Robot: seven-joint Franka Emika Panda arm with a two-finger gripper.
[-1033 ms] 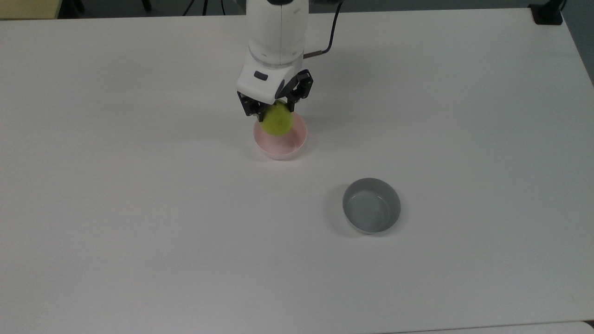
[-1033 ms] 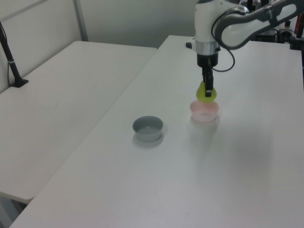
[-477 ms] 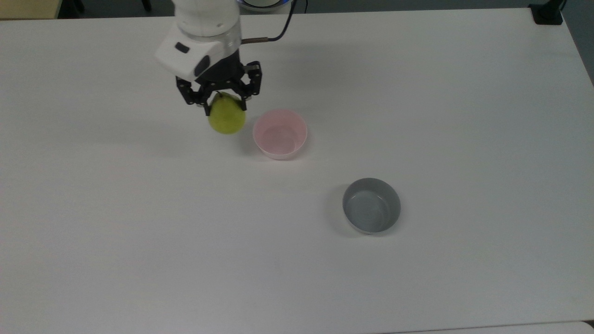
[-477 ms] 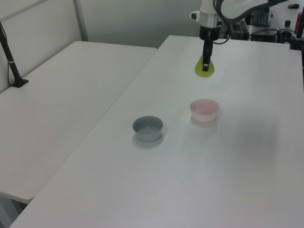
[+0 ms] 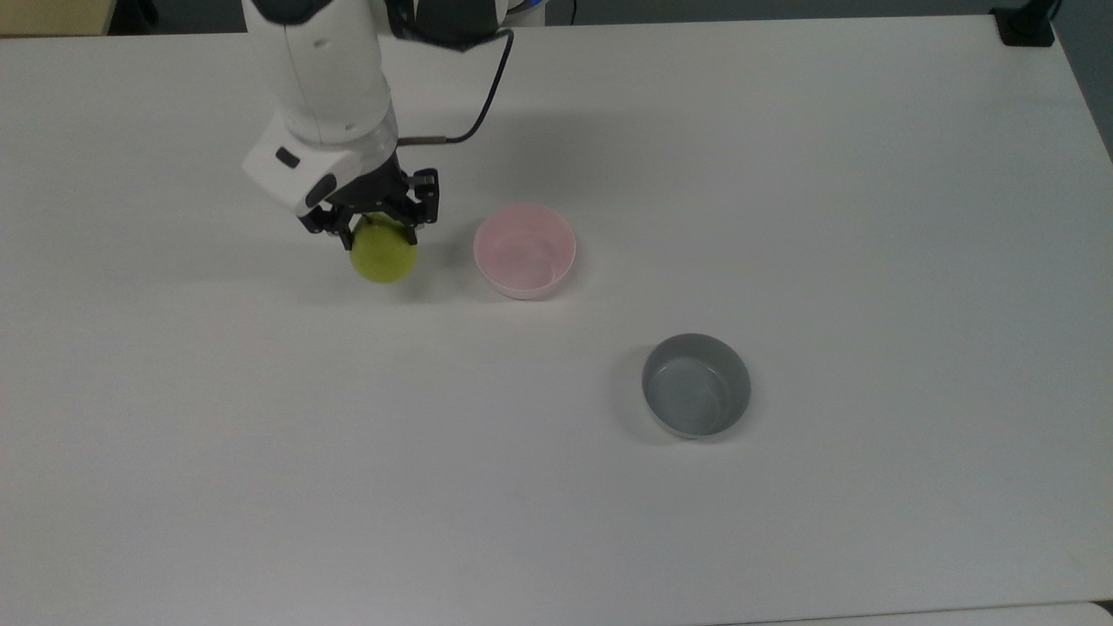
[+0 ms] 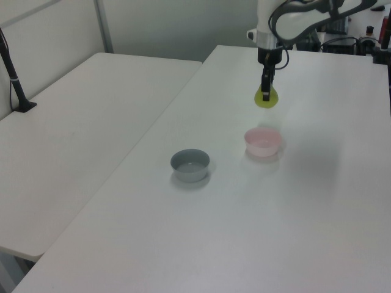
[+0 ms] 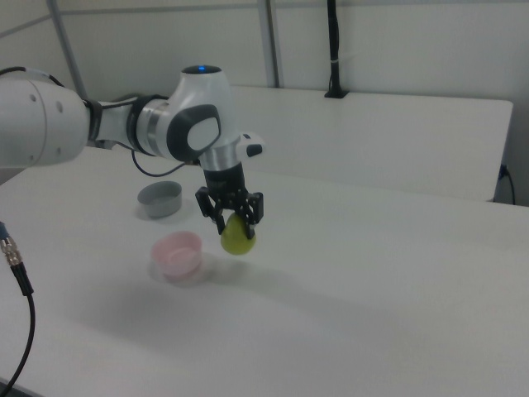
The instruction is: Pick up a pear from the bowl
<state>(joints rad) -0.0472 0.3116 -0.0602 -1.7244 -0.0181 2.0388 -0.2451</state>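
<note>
Gripping the pear (image 5: 383, 256), the jaws have swung farther from the bowl (image 5: 524, 252).

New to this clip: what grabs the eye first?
The gripper holding the yellow-green pear in the air, at the top view's left of the pink bowl, which sits empty. Farther toward the top view's lower right a grey bowl stands alone on the white table.
</note>
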